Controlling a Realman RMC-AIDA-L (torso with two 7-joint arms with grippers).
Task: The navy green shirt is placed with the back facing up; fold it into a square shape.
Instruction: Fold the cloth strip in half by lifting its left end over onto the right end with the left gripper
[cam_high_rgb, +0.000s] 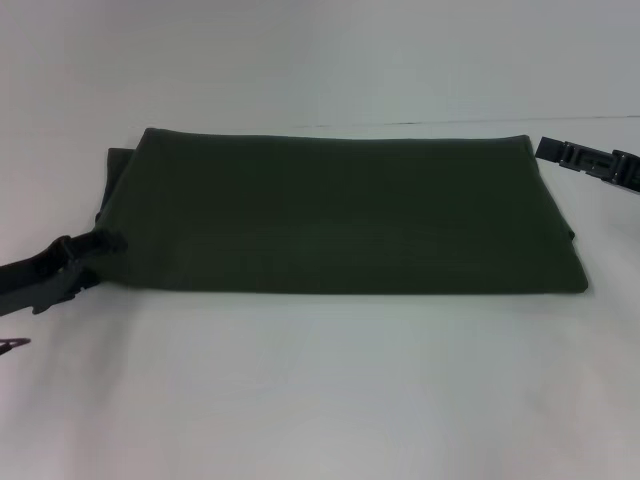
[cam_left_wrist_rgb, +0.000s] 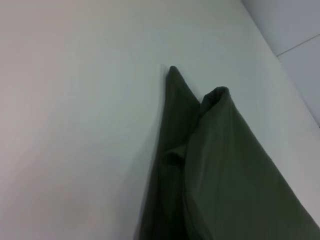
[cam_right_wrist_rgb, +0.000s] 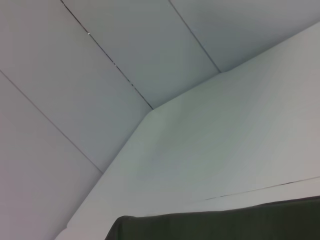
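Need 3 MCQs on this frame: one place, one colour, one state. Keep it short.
1. Where is the left end effector?
A. at the shirt's left edge
B. above the shirt's middle
C. at the shirt's right edge

2. What colour is the shirt?
A. white
B. dark olive green
C. red

3. What state is the shirt in?
A. spread open, sleeves out
B. hanging in the air
C. folded into a long band, flat on the table

Answers:
A, its tip meets the left edge in the head view.
B, plain dark green cloth.
C, no sleeves stick out; the right end effector is off the far right corner.
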